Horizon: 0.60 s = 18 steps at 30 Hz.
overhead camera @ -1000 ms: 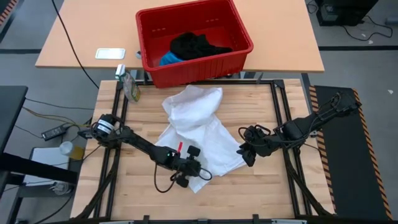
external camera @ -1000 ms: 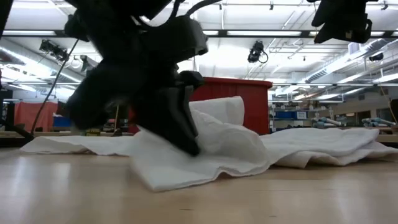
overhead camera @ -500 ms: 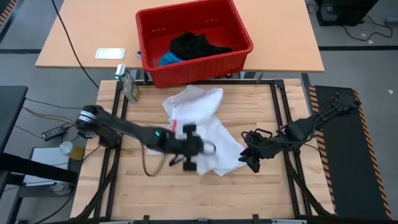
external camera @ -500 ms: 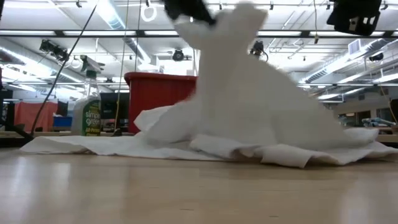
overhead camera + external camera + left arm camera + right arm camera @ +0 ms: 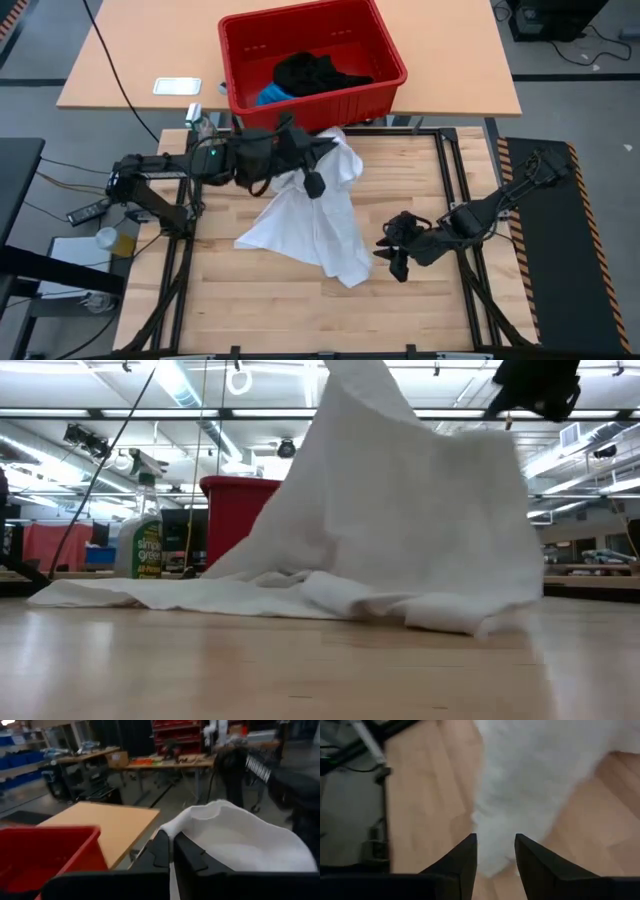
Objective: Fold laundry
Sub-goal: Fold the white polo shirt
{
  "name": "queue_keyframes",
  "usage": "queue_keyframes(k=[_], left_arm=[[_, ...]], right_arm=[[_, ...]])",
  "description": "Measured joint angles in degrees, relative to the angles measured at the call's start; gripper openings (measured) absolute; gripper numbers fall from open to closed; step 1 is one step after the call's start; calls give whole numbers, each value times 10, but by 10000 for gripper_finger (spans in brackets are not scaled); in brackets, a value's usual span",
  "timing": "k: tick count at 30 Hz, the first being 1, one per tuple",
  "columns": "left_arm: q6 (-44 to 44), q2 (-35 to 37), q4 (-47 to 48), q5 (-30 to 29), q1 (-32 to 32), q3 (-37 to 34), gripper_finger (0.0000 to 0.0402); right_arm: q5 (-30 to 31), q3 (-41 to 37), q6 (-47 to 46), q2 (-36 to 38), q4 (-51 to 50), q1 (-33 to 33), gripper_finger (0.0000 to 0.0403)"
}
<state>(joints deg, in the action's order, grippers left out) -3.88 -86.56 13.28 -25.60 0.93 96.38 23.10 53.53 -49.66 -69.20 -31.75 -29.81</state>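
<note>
Above table, left gripper lifting white garment

The near half of the table lies bare, so a hand could pass freely along its front edge. Across the middle the white garment hangs like a tent from the left hand, which is clamped on its top edge, blocking the way between the table's two sides. The right hand, fingers apart, sits just beside the cloth's lower corner. At the far edge the red basket walls off the table's back.
</note>
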Motion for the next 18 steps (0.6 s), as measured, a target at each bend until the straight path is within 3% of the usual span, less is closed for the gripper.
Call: queue_keyframes(k=[7, 15, 18], left_arm=[[-40, -1, -7, 3, -9, 33, 5], [-63, -1, -15, -3, -20, 50, 4], [-63, -1, -11, -2, -20, 50, 4]], right_arm=[[0, -2, -26, -19, 40, 4, 168], [11, 0, -17, -47, 103, 23, 257], [53, 35, 15, -49, 112, 34, 277]])
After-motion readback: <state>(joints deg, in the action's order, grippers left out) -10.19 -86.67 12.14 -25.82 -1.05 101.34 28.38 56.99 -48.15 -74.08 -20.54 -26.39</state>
